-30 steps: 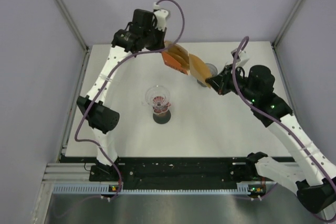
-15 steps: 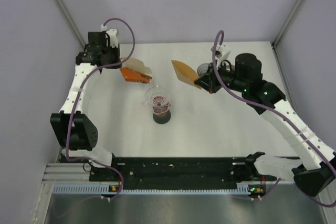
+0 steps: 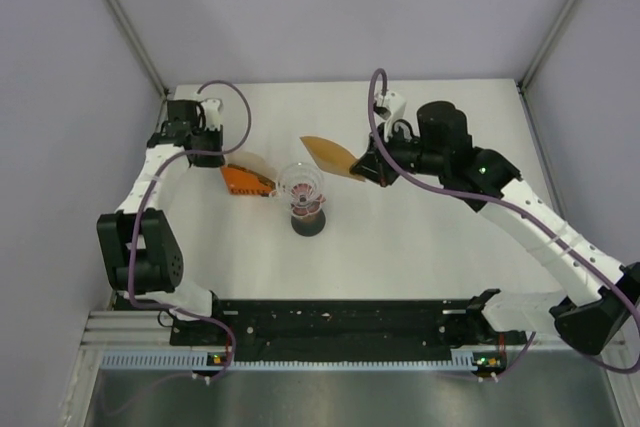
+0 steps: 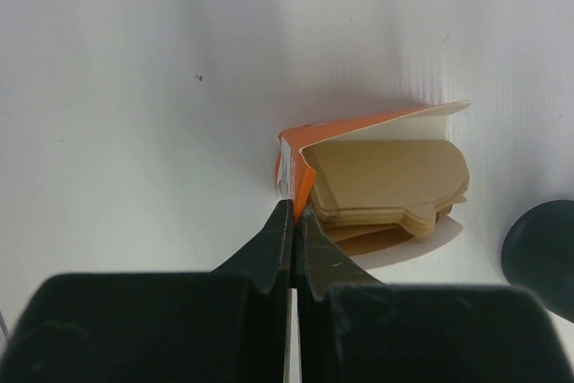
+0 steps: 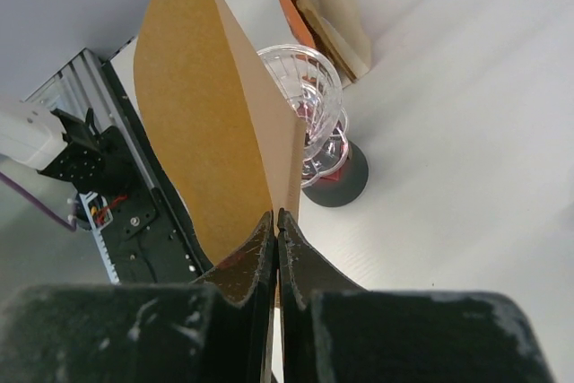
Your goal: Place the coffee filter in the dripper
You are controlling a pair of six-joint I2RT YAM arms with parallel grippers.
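Observation:
A clear glass dripper [image 3: 302,185] stands on a dark round base [image 3: 308,222] at the table's middle; it also shows in the right wrist view [image 5: 305,96]. My right gripper [image 3: 366,169] is shut on a brown coffee filter [image 3: 328,154], held in the air just right of the dripper's rim; in the right wrist view the filter [image 5: 202,123] rises from my shut gripper [image 5: 275,219]. My left gripper [image 3: 226,159] is shut on the flap of an orange filter box [image 3: 247,180] resting on the table left of the dripper. The left wrist view shows my gripper [image 4: 293,213], the box [image 4: 359,127] and its stacked filters [image 4: 390,186].
The table's white surface [image 3: 420,247] is bounded by grey walls on both sides and at the back. A black rail with the arm bases [image 3: 340,322] runs along the near edge. The dripper's dark base [image 4: 543,253] sits at the right edge of the left wrist view.
My right gripper has carried the brown filter left, toward the dripper. My left gripper has brought the orange box down and left, setting it on the table beside the dripper.

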